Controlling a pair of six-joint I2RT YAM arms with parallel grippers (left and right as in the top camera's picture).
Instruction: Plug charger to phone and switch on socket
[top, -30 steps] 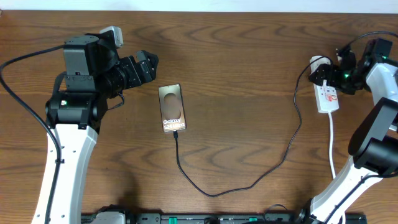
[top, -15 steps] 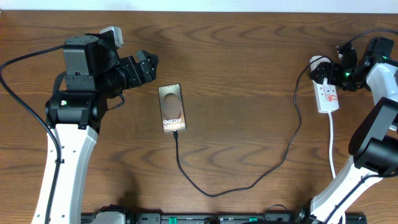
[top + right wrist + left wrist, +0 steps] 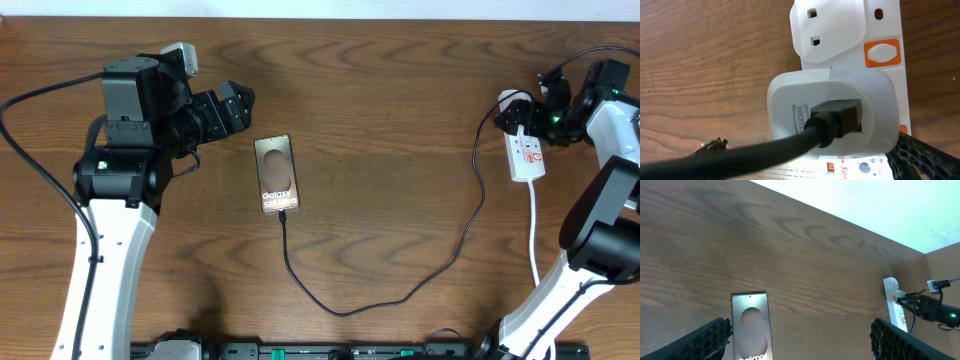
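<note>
Clearly the coming move belongs to the right end effector [image 3: 524,118], which hangs over the far end of the socket [image 3: 529,162] at the right side of the bench [image 3: 400,90]. Its jaws stand wide with nothing gripped. In its wrist view one finger [image 3: 922,155] shows at the lower right, and only a sliver of the other shows at the lower left. The left end effector [image 3: 236,106] is also wide and empty. It sits just beside the far left corner of the phone [image 3: 277,175], well apart from the socket, so it looks out of the running.

The socket's long axis runs from far to near on the bench, and its white cord leaves the near end. The charger [image 3: 400,292] appears to be connected at both ends. Its thin tip meets the near short edge of the phone, and its white plug [image 3: 830,112] is seated in the socket directly beneath the right end effector.

What remains, by my reading, is the switch. The switches lie along one long edge of the strip. An orange switch [image 3: 882,52] sits beside the empty outlet, farther along the axis from the plug. A second orange patch shows level with the plug, touching or just beside the visible finger and partly hidden by it. That one probably governs the plugged outlet, so the press calls for a short sideways shift across the strip, not along it. I cannot tell whether either switch is already on.
</note>
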